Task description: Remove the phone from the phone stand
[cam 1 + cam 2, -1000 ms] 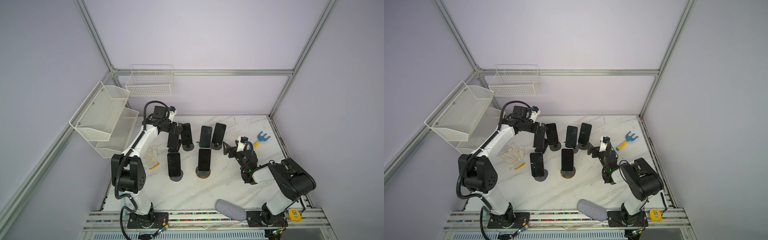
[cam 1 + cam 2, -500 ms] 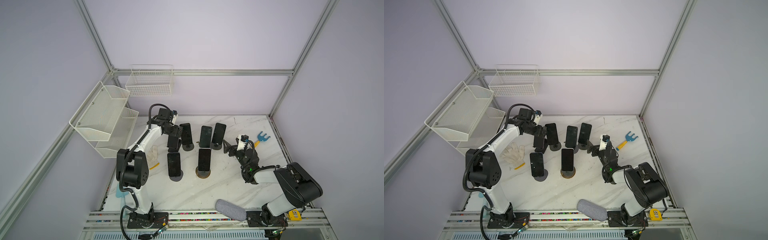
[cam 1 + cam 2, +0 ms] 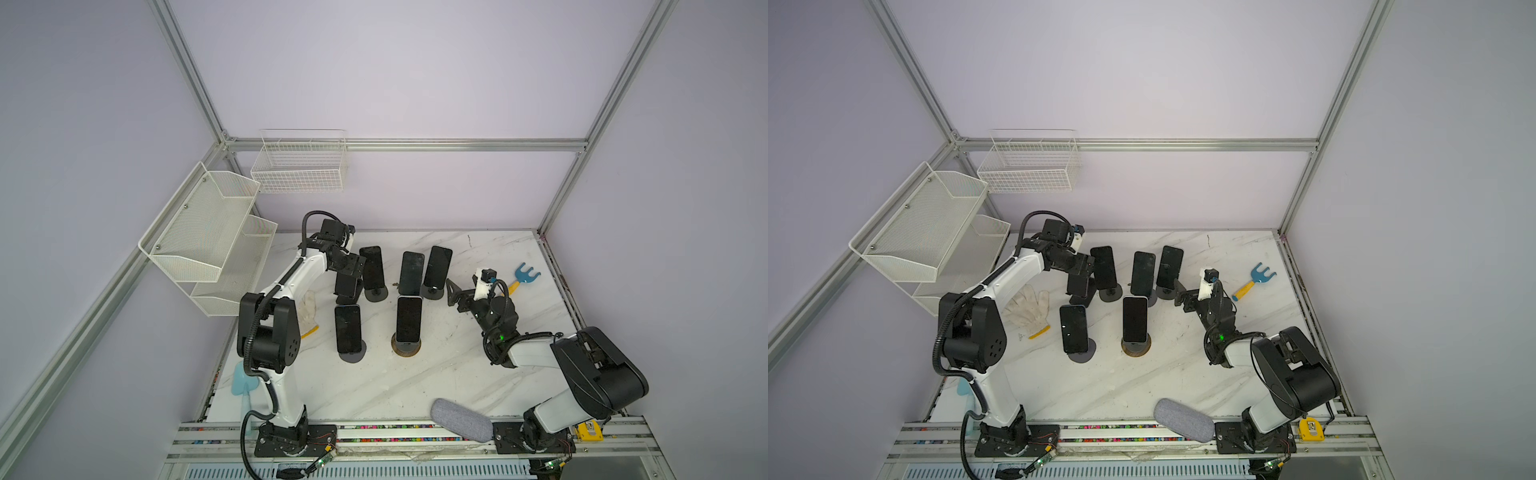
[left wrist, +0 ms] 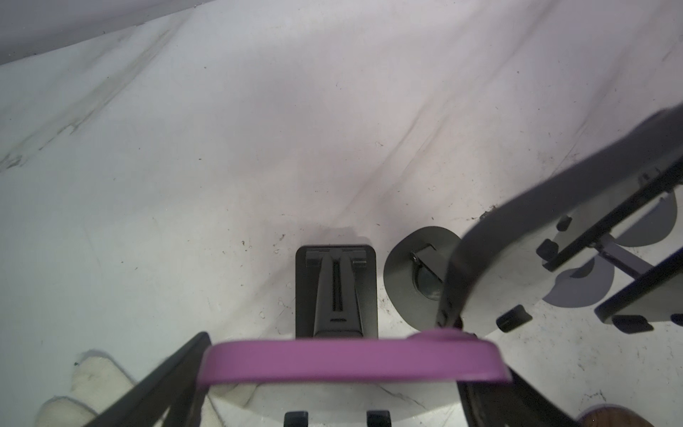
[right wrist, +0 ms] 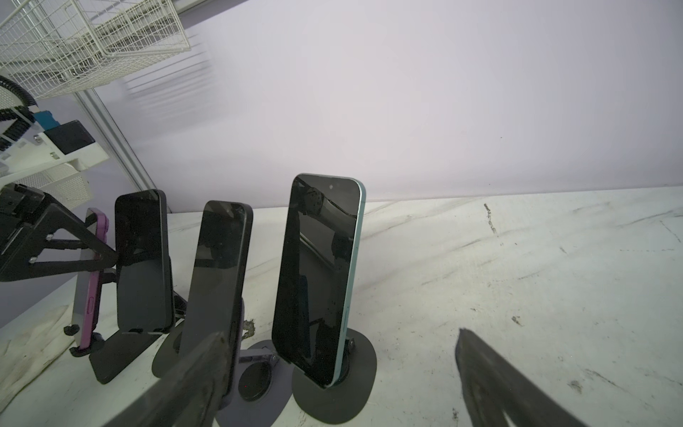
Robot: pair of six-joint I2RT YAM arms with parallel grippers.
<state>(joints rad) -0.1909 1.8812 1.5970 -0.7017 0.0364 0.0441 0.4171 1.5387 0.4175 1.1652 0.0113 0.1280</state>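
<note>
Six phones [image 3: 409,320] on show — my left gripper [image 3: 350,272] straddles the purple-cased phone [image 4: 351,360], jaws wide, its top edge between them, the phone stand [image 4: 336,288] beneath. Grasping step: next, pinch squarely and lift straight up. My right gripper [image 3: 454,291] hangs spread, empty.

— What kind of place is this?
— A robotics lab cell: aluminium framing [image 3: 457,144] around lilac walls [image 3: 415,83], a left arm [image 3: 291,286] and right arm [image 3: 536,357] bolted to a rail [image 3: 395,437] edging the marble-look bench [image 3: 374,386], wall-hung wire baskets [image 3: 299,174].
</note>
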